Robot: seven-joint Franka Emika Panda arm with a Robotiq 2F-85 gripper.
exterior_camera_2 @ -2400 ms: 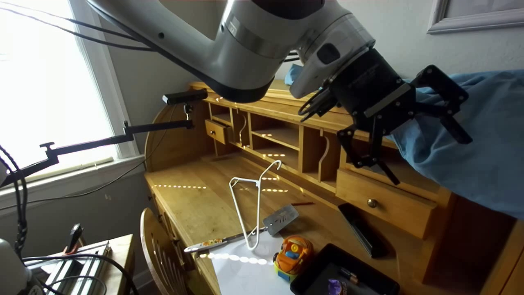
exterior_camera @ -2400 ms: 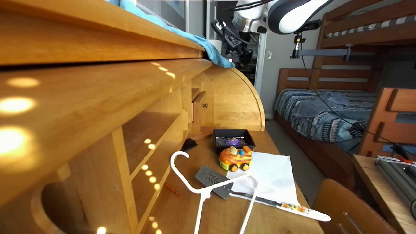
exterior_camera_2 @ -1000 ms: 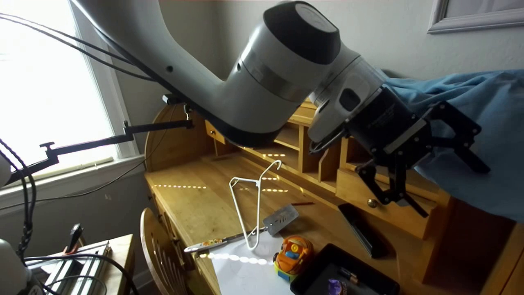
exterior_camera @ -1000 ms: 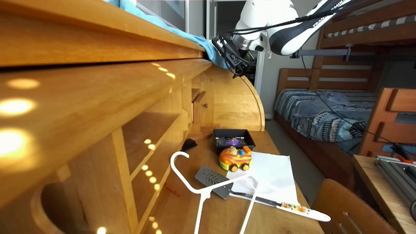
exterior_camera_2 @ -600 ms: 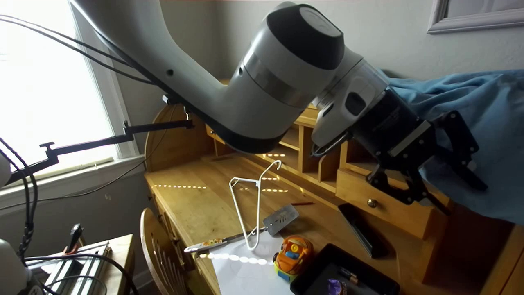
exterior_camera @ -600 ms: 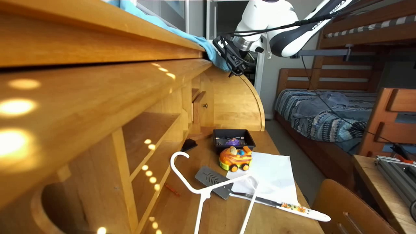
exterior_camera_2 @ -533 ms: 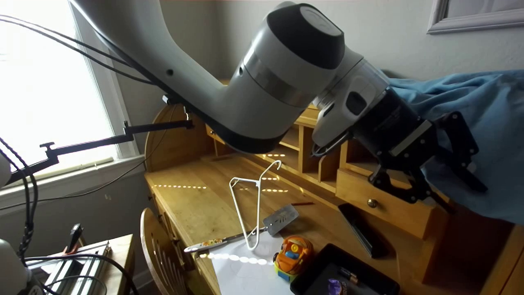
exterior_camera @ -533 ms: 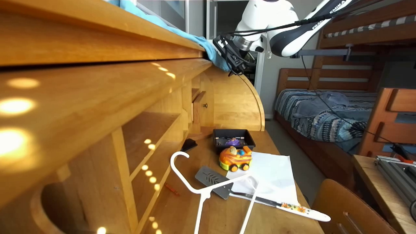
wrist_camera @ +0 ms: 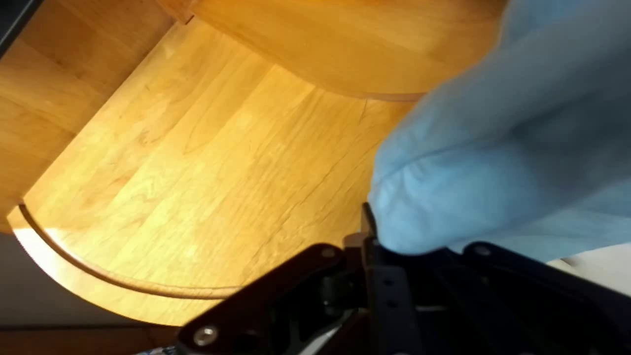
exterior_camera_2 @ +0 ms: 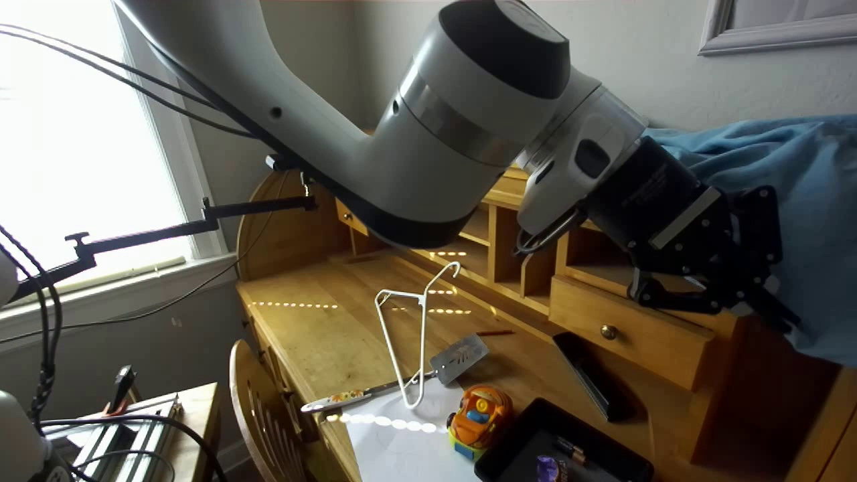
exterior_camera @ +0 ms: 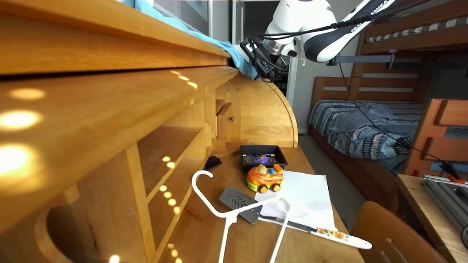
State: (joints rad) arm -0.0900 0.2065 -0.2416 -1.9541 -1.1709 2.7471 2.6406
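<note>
Sunlit golden-wood desk surface (exterior_camera_2: 325,338) — light-blue crumpled cloth (exterior_camera_2: 813,174) draped over the wooden upper ledge (exterior_camera: 157,45).
Black metal gripper (exterior_camera_2: 787,317), well above the surface — jaws clamped on the cloth's hanging fold.

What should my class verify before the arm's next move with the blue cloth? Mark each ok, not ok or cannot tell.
1. Are the fingers closed? Ok: they stand together.
2. Is the blue cloth between them? Seemingly ok: its bunched end sits at their tips in the wrist view.
3. Is the hold secure? Cannot tell from these pictures.
4. Is the cloth clear of the desk? Not ok: it drapes over the top.
5. Is the toy car clear of the cloth? Ok: it stands apart, lower down.
</note>
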